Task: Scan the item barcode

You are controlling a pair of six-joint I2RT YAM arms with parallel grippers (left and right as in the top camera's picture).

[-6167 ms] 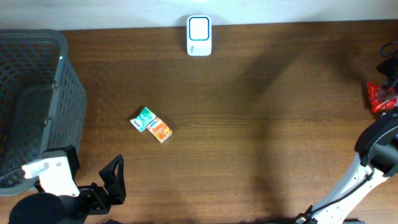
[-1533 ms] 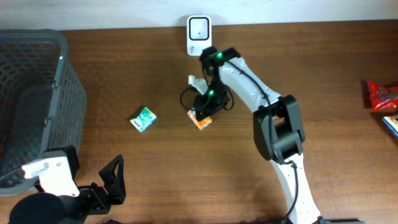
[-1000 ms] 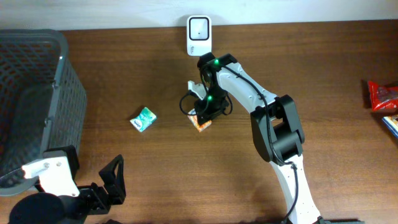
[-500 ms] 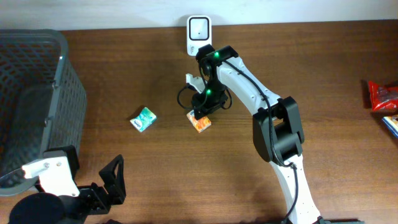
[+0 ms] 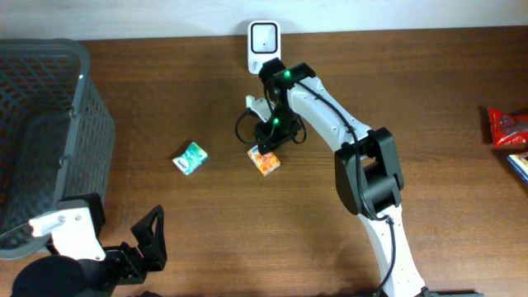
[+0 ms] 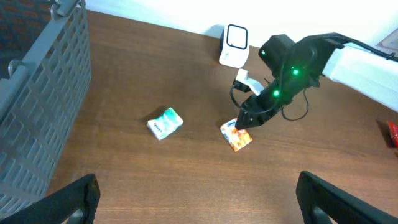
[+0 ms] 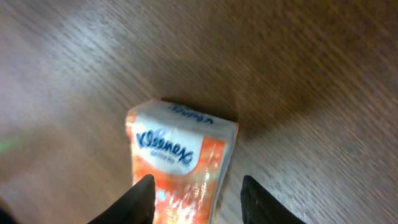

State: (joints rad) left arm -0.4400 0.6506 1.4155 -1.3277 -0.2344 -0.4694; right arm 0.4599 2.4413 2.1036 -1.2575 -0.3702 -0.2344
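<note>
An orange Kleenex tissue pack (image 5: 265,161) (image 6: 237,137) (image 7: 180,162) lies flat on the brown table, printed side up; no barcode shows. My right gripper (image 5: 266,147) (image 7: 198,180) hangs right over its far end, jaws partly open. The left finger overlaps the pack and the right finger stands off its edge with a strip of table between. The white scanner (image 5: 264,48) (image 6: 236,45) stands at the back edge, just behind the right arm. My left gripper (image 6: 196,186) (image 5: 151,239) rests wide open at the front left, with nothing between its fingers.
A green tissue pack (image 5: 190,157) (image 6: 165,122) lies left of the orange one. A dark mesh basket (image 5: 49,124) (image 6: 37,81) fills the left side. A red packet (image 5: 505,128) sits at the far right edge.
The right arm came in from the far right, and the orange pack now lies well right of the green one. In the last second the gripper drew slightly toward the scanner, its jaws narrowing a little.
</note>
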